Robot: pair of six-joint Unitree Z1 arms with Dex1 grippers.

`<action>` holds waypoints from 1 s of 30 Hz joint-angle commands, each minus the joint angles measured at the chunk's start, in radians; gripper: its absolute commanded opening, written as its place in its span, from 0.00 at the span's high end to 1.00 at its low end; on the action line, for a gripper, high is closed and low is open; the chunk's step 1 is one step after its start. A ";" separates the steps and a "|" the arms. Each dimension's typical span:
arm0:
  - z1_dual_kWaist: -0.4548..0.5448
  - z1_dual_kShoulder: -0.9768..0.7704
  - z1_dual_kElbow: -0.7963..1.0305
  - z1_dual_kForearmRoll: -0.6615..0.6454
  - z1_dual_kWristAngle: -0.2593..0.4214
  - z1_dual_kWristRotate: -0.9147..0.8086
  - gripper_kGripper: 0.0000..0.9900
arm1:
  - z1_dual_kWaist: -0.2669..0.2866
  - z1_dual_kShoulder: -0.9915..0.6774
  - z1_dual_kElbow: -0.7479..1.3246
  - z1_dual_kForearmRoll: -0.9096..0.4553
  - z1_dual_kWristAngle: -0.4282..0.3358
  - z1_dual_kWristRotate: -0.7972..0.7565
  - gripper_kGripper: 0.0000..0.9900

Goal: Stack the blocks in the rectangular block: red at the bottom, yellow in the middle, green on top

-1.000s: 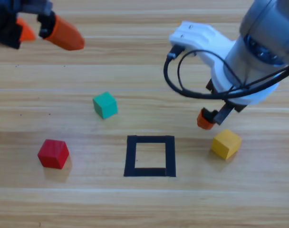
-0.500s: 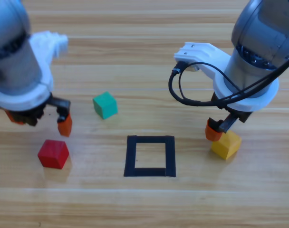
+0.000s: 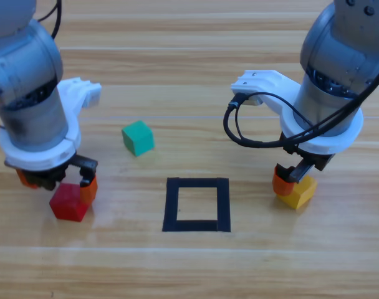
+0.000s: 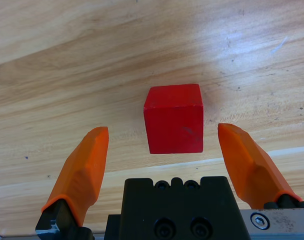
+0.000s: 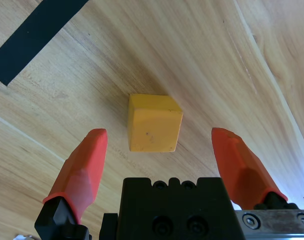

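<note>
The red cube [image 3: 68, 204] rests on the table at the left. My left gripper [image 3: 57, 184] hangs just above it, open, one jaw on either side; in the left wrist view the red cube [image 4: 174, 125] lies between the spread jaws of the left gripper [image 4: 163, 132], untouched. The yellow cube [image 3: 300, 192] lies at the right, under my open right gripper [image 3: 295, 181]. In the right wrist view the yellow cube [image 5: 153, 122] sits between the jaws of the right gripper [image 5: 159, 134], clear of both. The teal-green cube [image 3: 138, 137] stands alone. Nothing lies inside the black tape rectangle [image 3: 172, 205].
The green cube sits up and left of the rectangle, between the two arms. A corner of the black tape [image 5: 37, 30] shows at the top left of the right wrist view. A black cable [image 3: 239, 124] loops off the right arm.
The left arm came in from the upper left and dropped over the red cube. The right gripper sank from beside the yellow cube to straddle it.
</note>
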 commanded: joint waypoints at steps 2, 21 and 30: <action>0.021 0.047 0.041 -0.058 -0.017 -0.002 0.05 | -0.024 0.093 -0.019 0.034 0.012 -0.008 0.10; 0.033 0.084 0.117 -0.185 -0.037 -0.010 0.19 | -0.039 0.181 -0.087 0.106 0.040 -0.003 0.26; 0.045 0.074 0.135 -0.217 -0.046 -0.005 0.76 | -0.050 0.213 -0.113 0.137 0.040 0.006 0.27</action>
